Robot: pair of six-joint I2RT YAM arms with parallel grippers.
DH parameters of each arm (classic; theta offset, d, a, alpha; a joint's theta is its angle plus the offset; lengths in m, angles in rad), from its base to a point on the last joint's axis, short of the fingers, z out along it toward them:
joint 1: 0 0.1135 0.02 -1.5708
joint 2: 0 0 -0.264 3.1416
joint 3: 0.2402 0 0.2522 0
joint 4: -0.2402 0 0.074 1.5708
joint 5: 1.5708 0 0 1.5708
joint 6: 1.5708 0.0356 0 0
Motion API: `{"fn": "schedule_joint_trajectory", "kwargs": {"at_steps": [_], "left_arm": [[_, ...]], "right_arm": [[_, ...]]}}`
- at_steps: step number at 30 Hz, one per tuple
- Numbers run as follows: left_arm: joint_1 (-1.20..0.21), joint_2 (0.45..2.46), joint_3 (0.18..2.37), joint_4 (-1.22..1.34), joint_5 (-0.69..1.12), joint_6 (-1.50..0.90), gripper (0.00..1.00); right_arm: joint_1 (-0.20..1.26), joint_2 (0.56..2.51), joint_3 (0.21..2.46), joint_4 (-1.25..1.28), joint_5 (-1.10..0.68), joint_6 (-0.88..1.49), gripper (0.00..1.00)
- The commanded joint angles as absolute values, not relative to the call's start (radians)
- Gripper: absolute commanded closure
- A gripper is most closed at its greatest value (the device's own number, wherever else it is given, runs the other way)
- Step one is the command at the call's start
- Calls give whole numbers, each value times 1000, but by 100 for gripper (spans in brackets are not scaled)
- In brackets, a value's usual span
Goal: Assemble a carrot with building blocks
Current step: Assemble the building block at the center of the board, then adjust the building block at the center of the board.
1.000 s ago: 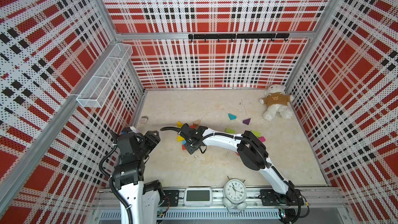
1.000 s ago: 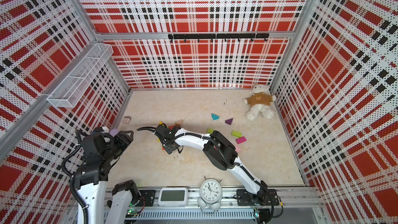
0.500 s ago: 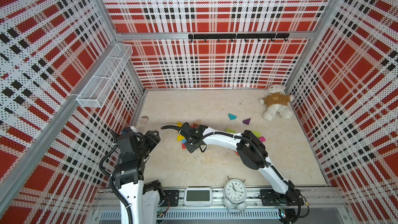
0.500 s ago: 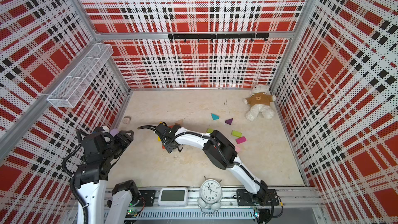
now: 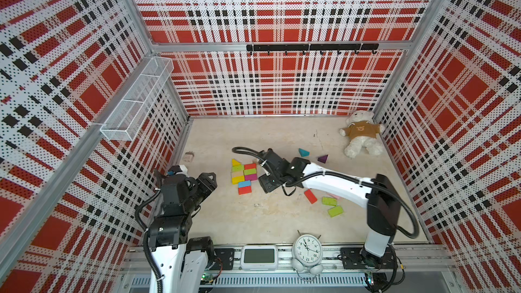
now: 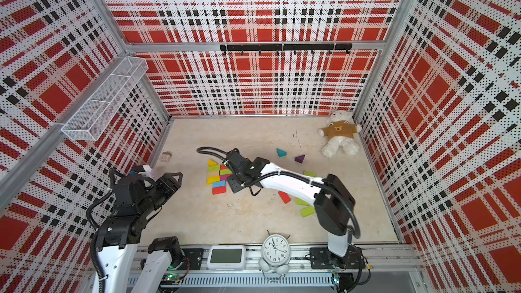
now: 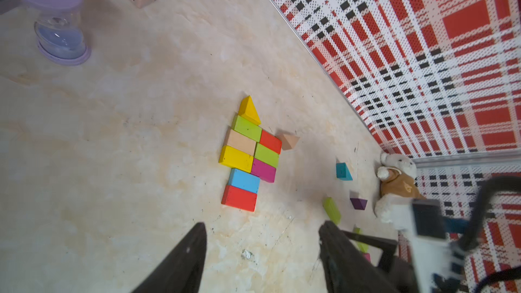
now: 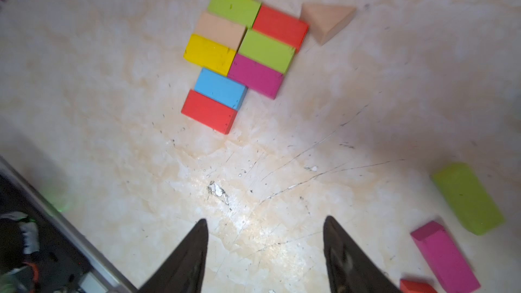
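The building blocks form a flat cluster (image 5: pixel 242 176) (image 6: pixel 218 177) on the floor: a yellow triangle (image 7: pixel 248 109) at the far end, then lime, red, tan, yellow, magenta and blue bricks, with a red brick (image 8: pixel 208 111) at the near end. A tan triangle (image 8: pixel 327 21) lies beside it. Loose red (image 5: pixel 310 196) and lime (image 5: pixel 335 211) bricks lie to the right. My right gripper (image 5: pixel 265 186) (image 8: pixel 265 221) hangs open just right of the cluster, over bare floor. My left gripper (image 5: pixel 208 180) (image 7: pixel 262 224) stands open and empty left of it.
A teal triangle (image 5: pixel 304 152) and a purple triangle (image 5: pixel 323 159) lie farther back, near a teddy bear (image 5: pixel 362 136). A beige plug cube (image 5: pixel 189 156) and a purple hourglass toy (image 7: pixel 56 23) sit by the left wall. An alarm clock (image 5: pixel 307 249) and a timer (image 5: pixel 259 257) stand on the front rail.
My right gripper has drawn back to the right, off the block cluster, which now shows whole. The left arm has shifted slightly to the right.
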State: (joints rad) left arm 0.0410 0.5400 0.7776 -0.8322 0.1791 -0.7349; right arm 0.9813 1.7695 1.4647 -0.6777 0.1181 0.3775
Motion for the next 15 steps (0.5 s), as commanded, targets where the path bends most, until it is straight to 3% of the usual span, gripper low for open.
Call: {"fn": "schedule_joint_trajectory", "kwargs": {"at_steps": [1,9,15], "left_arm": [[-88,600,829,-830,13,-771,33],[-536,971,1003,-658,-247,-727,33],[-666,1312,1227,-564,-218,-652,32]], "right_arm": [[896,1669,1347,-579,114,406,34],[659,1530,1187,-530,85,387,35],[516,1469,1087,-437,16,383,33]]}}
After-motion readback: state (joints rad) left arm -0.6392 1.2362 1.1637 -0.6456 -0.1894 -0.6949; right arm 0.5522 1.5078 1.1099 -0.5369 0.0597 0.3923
